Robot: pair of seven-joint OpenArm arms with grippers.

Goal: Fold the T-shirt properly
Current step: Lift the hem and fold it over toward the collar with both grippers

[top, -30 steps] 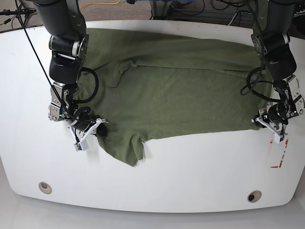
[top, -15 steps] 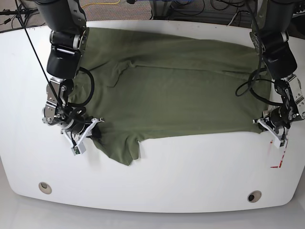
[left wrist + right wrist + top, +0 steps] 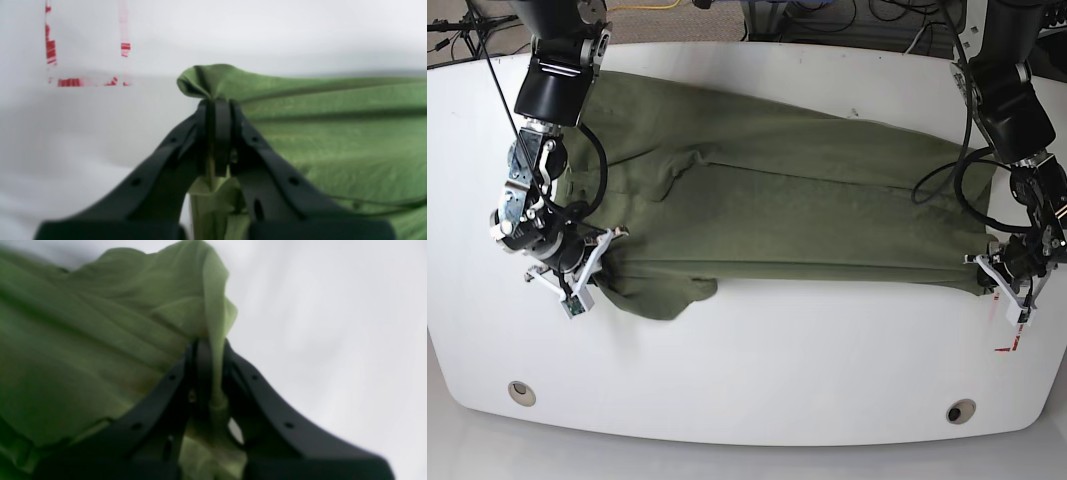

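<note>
Olive T-shirt spread across the far half of the white table, near hem pulled into a straight line, one loose flap sagging below it toward the right gripper. Bare tabletop left open along the whole near side. Left gripper clamped tight on a bunched hem corner, just beside the red tape marks. Right gripper pinched shut on the opposite corner, a fold standing up between its fingers

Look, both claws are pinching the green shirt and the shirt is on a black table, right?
Not quite: the table is white, as the base view shows. Both the left gripper and right gripper do pinch the green shirt.
</note>
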